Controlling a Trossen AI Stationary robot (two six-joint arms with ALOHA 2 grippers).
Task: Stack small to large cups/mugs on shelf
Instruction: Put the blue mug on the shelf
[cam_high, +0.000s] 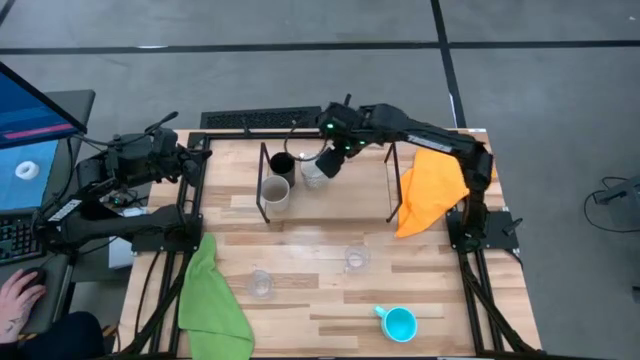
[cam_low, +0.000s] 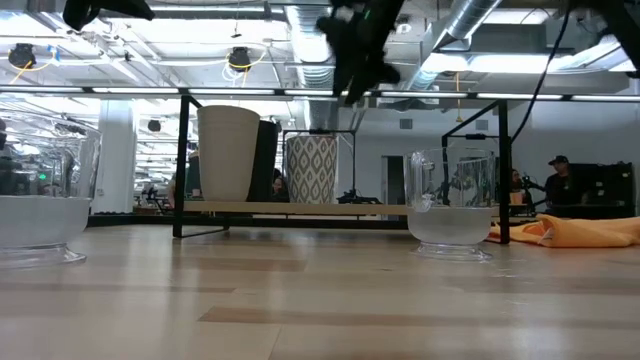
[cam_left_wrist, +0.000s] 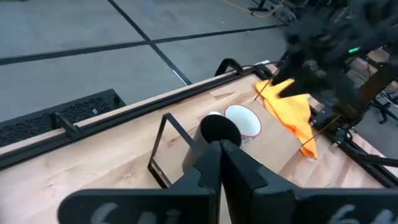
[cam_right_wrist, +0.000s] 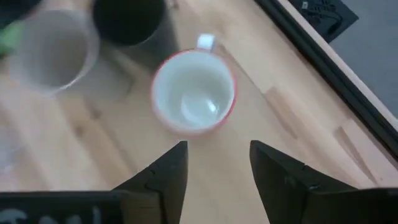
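Low black-rod shelf (cam_high: 330, 215) with wooden board is carrying three mugs: round white red-rimmed mug (cam_right_wrist: 193, 92), black mug (cam_high: 282, 165) close to it, grey-beige mug (cam_high: 276, 193) beside those. Right gripper (cam_right_wrist: 214, 163) is hovering above the white mug, fingers partly open, holding nothing. Left gripper (cam_left_wrist: 222, 163) is waiting at the table's left edge, pinched closed. Two clear glass cups (cam_high: 357, 258) and light blue mug (cam_high: 399, 323) are standing on the table off the shelf.
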